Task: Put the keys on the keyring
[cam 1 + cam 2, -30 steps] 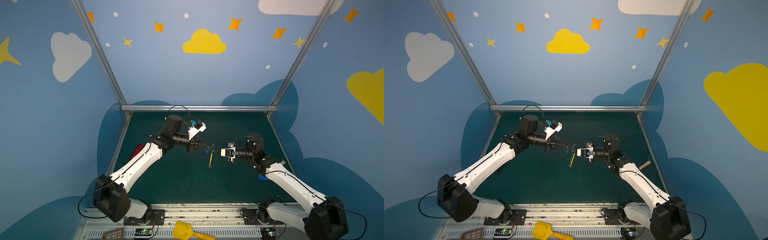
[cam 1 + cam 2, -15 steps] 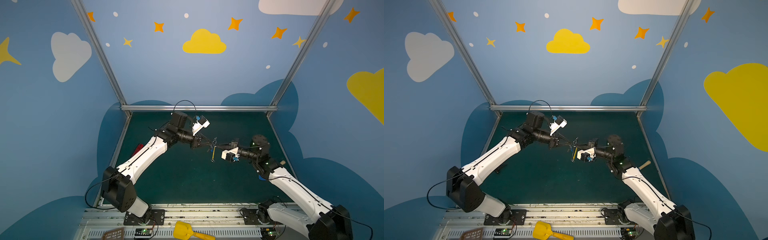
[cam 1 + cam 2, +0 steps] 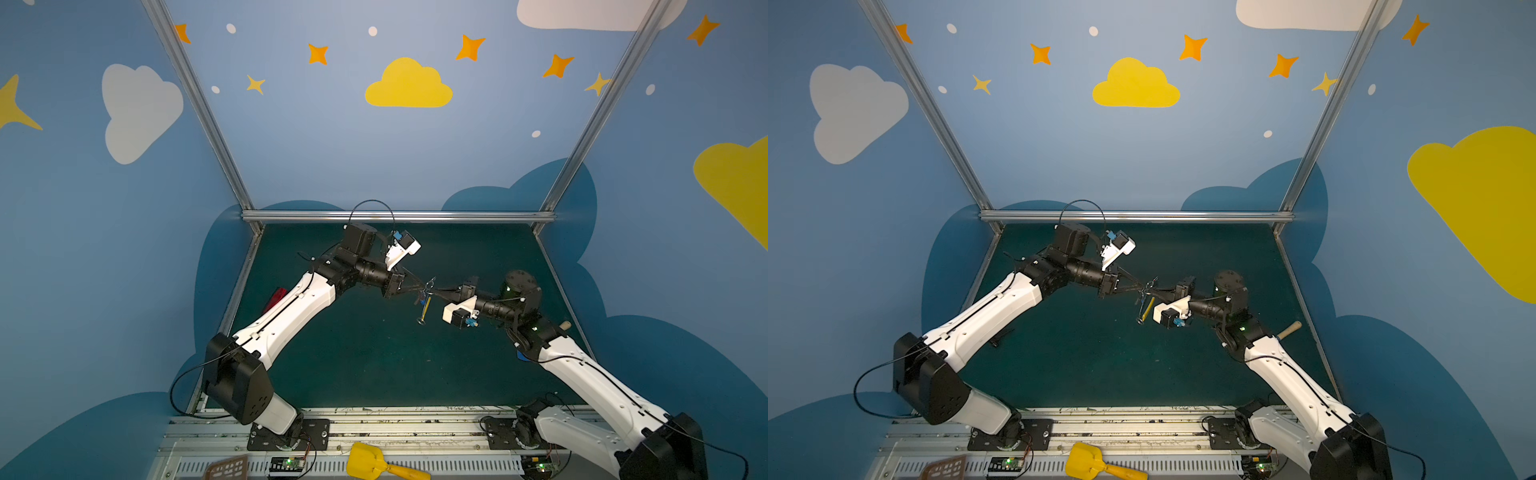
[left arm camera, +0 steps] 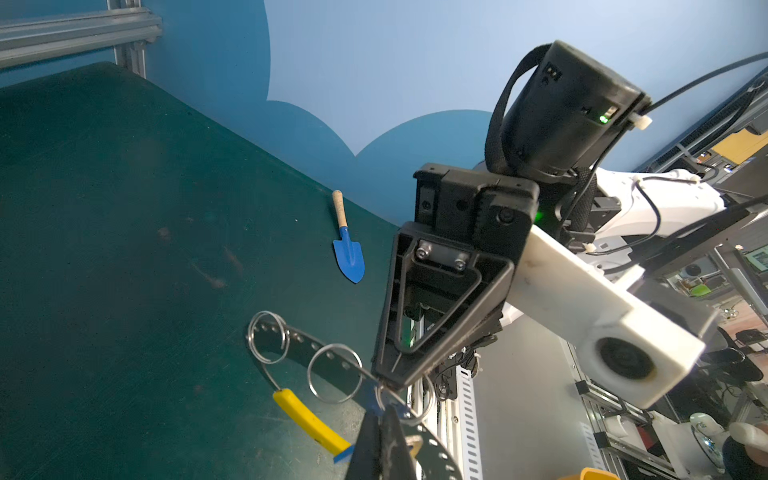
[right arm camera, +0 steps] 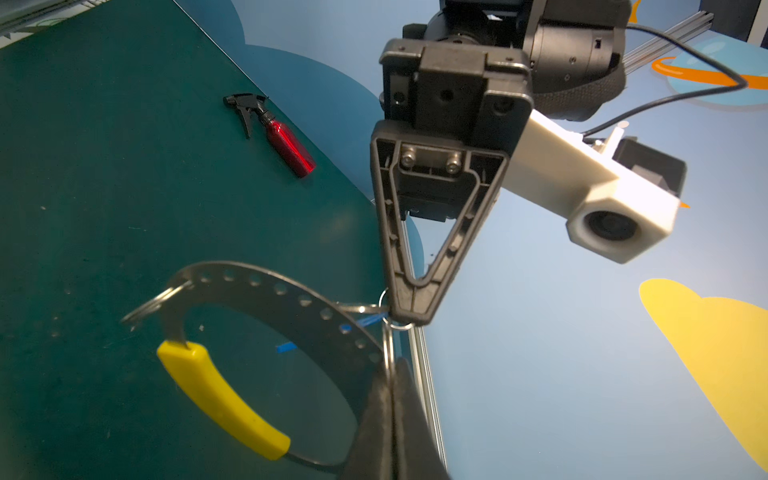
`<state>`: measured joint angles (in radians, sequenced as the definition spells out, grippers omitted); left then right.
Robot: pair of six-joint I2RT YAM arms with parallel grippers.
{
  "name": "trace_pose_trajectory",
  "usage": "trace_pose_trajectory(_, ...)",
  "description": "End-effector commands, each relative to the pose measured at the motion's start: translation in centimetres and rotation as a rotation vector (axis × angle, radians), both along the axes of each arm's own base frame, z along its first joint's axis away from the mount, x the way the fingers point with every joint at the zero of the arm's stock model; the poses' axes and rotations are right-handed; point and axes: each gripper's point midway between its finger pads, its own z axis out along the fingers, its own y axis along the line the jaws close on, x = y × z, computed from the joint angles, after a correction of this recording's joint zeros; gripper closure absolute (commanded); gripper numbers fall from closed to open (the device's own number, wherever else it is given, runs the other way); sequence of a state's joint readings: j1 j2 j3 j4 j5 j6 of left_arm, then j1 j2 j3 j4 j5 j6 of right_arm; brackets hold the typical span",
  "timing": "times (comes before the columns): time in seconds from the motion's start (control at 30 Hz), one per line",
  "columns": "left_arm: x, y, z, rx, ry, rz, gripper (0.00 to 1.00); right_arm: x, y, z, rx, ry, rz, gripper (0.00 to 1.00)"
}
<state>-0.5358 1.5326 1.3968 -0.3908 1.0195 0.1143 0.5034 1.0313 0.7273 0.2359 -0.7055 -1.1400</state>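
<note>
Grey with one yellow arc, the keyring (image 5: 270,291) hangs above the counter (image 5: 104,166), pinched in your fully closed right pincer (image 4: 388,380), while your left pincer (image 5: 409,316) is clamped on the keys (image 5: 370,320) just beside its rim, so threading looks unfinished.

- We see a robot lab, dressed up like a play booth.
- The blue walls (image 3: 332,145) have painted clouds and stars.
- Shiny metal bars (image 3: 395,216) frame a dark green surface (image 3: 374,365).
- The left robot arm (image 3: 291,316) and the right robot arm (image 3: 590,374) are bolted to a metal rail (image 3: 415,428).
- A small board (image 3: 286,462) glows green.
- Outside the booth, we see racks of gear (image 4: 727,270).
</note>
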Motion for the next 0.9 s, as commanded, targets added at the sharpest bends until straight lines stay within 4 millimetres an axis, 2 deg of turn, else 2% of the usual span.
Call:
trace_pose_trajectory(0.0,-0.18,-0.15,0.59,-0.001,0.009,-0.008,0.96,-0.23,-0.01,0.46,0.003,-0.031,-0.002,1.0)
trace_pose_trajectory(0.47,-0.82,-0.01,0.57,0.015,0.022,-0.03,0.96,0.41,0.25,0.04,-0.019,-0.037,-0.03,1.0)
trace_pose_trajectory(0.87,-0.89,0.1,0.75,0.02,0.017,-0.03,0.96,0.06,0.75,0.06,-0.025,-0.047,-0.017,1.0)
